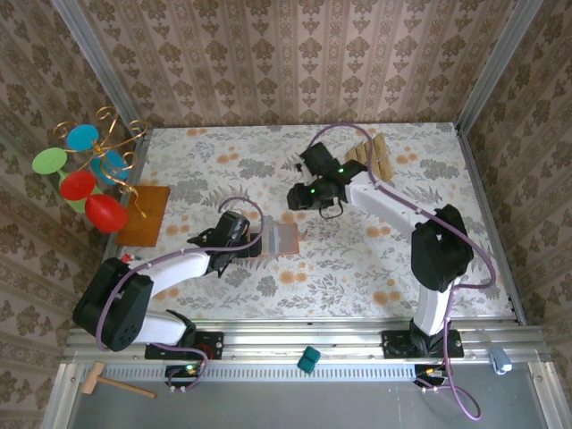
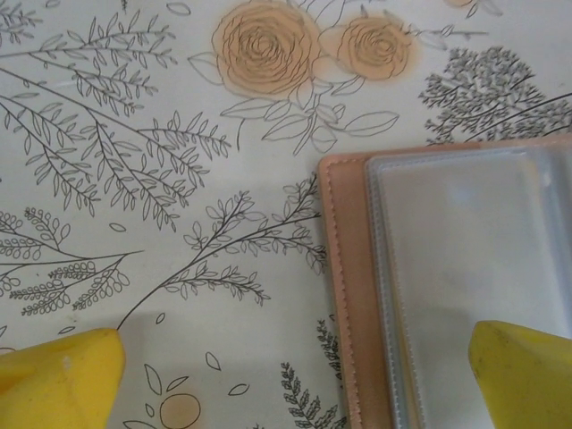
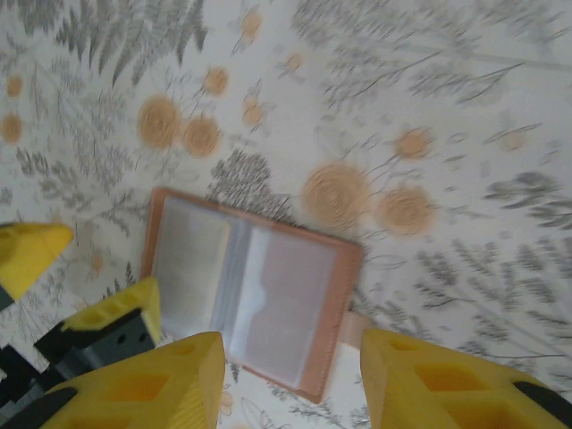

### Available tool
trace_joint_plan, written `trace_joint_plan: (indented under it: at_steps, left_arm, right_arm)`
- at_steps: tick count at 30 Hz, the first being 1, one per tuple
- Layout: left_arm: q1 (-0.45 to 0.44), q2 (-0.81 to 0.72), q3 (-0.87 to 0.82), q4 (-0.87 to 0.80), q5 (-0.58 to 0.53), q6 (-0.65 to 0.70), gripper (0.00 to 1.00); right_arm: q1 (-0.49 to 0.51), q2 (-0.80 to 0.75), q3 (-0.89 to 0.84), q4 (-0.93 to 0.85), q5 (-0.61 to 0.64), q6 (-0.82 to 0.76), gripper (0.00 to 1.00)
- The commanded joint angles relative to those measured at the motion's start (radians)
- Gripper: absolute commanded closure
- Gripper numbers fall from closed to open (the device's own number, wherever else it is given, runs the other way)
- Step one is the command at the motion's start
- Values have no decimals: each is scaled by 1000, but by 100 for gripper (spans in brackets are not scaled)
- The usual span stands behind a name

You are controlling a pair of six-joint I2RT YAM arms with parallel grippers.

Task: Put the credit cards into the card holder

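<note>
Holder lies open on the desk, your left gripper spread wide astride its edge, likely steadying it, while your right gripper, partly open and empty, hovers above, cards well apart.

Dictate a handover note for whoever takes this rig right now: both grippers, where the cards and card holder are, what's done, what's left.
Left gripper: open, low at the salmon-brown leather-like card holder, fingertips straddling its stitched edge; contact unclear.
Right gripper: open, empty, above the holder.
Thin tan rectangular credit cards: grouped at the far right of the flower-patterned table, apart from both grippers.
Done: holder lies open, clear pockets up.
Left: pick up cards and slide them into pockets. The visible pockets look empty.
</note>
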Motion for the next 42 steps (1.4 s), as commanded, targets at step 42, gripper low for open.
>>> trace_joint_plan:
  at_steps: [42]
  left_arm:
    - [-10, -27, 34, -61, -34, 17, 0]
  right_arm:
    - [-450, 293, 361, -289, 367, -246, 64]
